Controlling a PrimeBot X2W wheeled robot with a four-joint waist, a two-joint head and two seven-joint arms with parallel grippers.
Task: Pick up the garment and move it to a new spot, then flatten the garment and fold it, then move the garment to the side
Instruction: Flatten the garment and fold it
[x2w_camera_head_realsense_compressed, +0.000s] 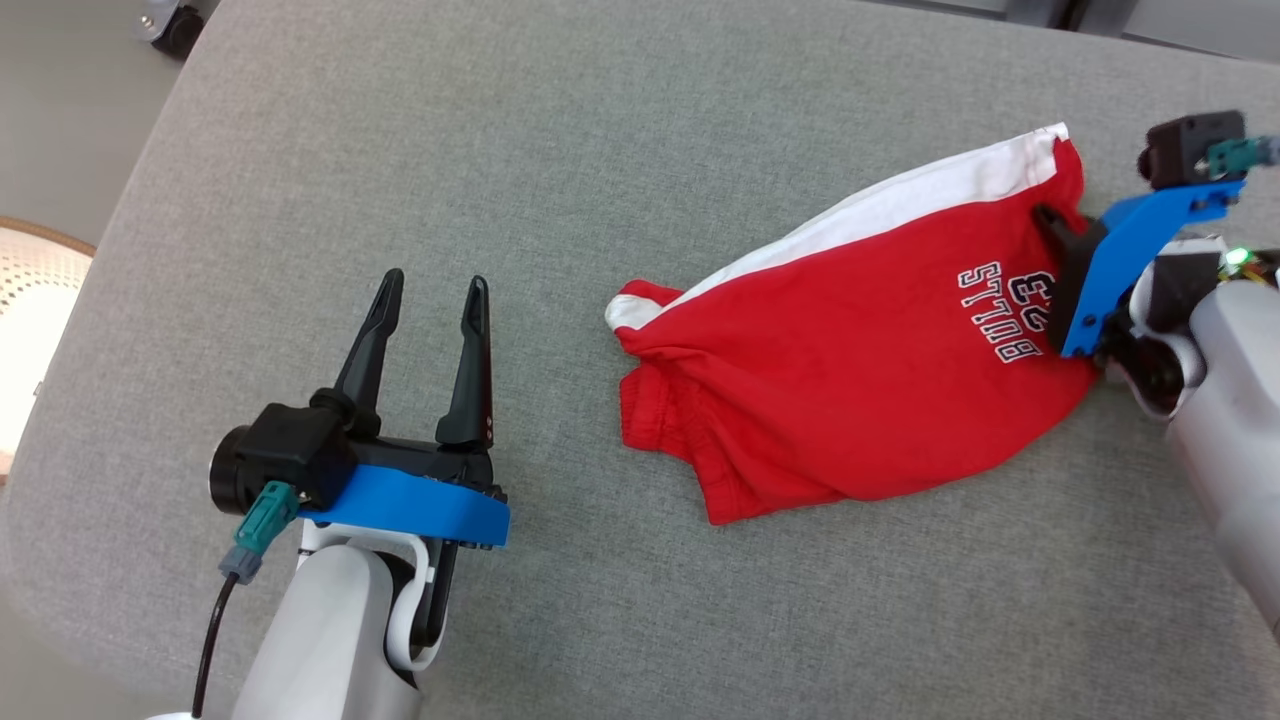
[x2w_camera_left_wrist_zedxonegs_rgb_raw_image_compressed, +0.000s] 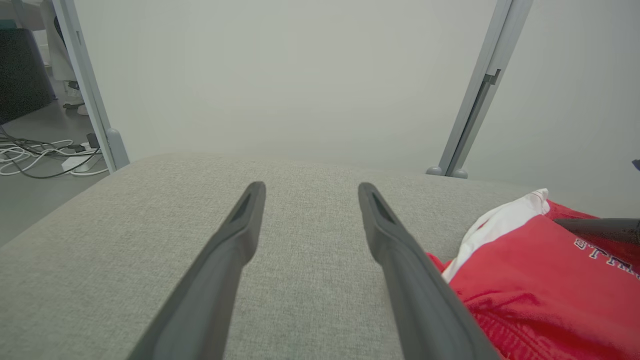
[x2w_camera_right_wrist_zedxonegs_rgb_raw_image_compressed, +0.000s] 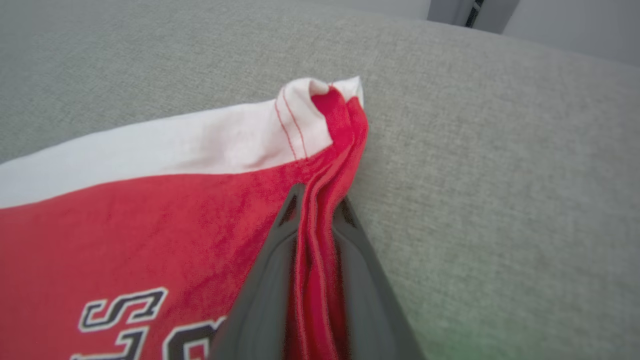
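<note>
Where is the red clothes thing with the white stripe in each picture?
Head view: the red garment lies right of centre on the grey cushion.
Left wrist view: red garment in the lower right corner.
Right wrist view: red garment at lower left and centre, an edge fold pinched by the right gripper.
Shared landmark: the white stripe along the garment's upper edge.
</note>
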